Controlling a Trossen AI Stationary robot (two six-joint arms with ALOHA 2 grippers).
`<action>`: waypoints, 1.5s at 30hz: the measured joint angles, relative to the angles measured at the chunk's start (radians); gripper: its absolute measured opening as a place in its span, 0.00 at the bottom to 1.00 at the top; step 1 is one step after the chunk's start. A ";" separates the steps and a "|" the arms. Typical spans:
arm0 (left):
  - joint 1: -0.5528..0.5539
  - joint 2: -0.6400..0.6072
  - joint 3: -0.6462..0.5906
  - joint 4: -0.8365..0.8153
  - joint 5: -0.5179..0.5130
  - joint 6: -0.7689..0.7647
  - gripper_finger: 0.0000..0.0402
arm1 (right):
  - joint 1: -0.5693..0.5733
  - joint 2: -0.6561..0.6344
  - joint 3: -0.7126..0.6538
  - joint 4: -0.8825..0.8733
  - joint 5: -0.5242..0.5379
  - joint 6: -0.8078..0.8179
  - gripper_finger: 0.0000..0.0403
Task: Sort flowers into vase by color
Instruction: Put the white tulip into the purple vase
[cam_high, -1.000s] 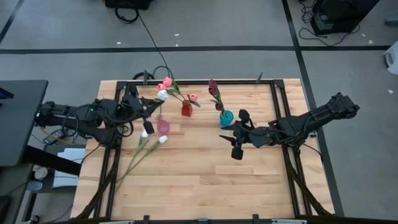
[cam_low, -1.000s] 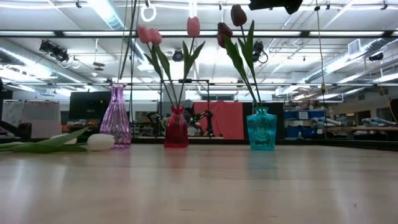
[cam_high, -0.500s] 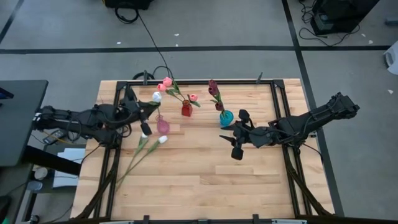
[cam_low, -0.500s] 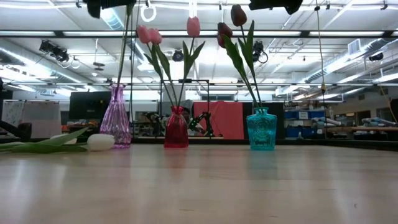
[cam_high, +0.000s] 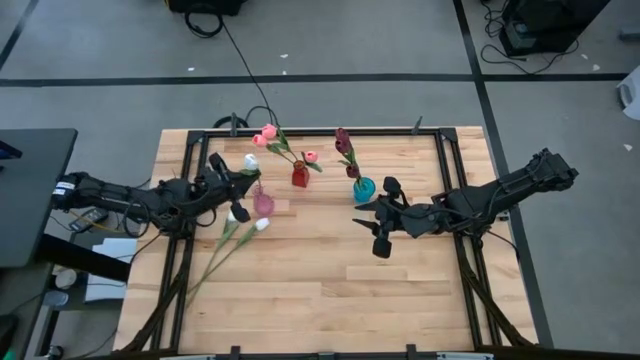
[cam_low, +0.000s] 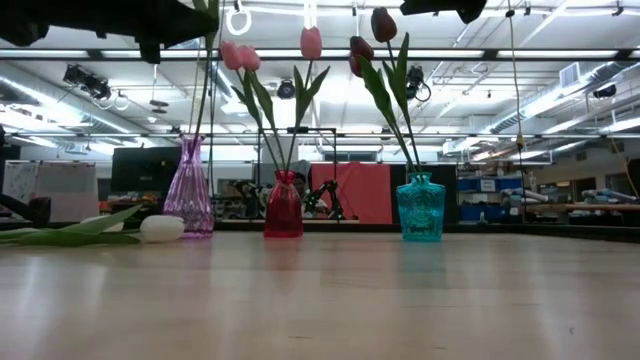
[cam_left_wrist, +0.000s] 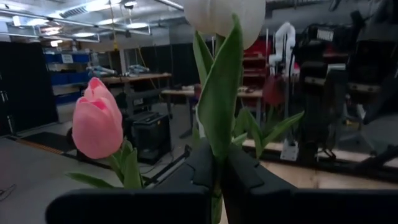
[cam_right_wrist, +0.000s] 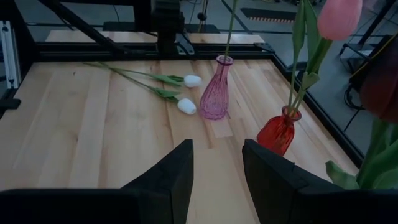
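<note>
My left gripper (cam_high: 236, 186) is clamped on the white tulip (cam_high: 251, 161), its stem already down in the pink vase (cam_high: 262, 204). I should lower straight, then let go gently (two white ones (cam_high: 261, 224) lie on the surface nearby). My right gripper (cam_high: 377, 224) waits with fingers apart, mid-surface.

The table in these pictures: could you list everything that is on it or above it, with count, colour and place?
Pink vase: one, back left, holding one stem.
Red vase: one, back centre, holding pink tulips.
Teal vase: one, right of the red one, holding maroon tulips.
White tulips: two, lying by the pink vase.
White tulip: one, held.
Table: one, light wood.
Left gripper: shut on the white tulip's stem, above the pink vase.
Right gripper: open, right of centre.
</note>
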 joint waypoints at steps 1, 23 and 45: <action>0.000 0.000 -0.012 0.025 0.000 0.000 0.05 | 0.000 0.000 0.000 0.000 0.000 0.000 0.37; 0.032 0.181 -0.045 0.146 0.105 -0.132 0.05 | 0.000 0.000 0.000 0.020 0.000 -0.004 0.37; 0.025 0.095 0.232 -0.937 0.352 -0.496 0.51 | 0.000 0.000 0.000 -0.007 -0.008 0.012 0.37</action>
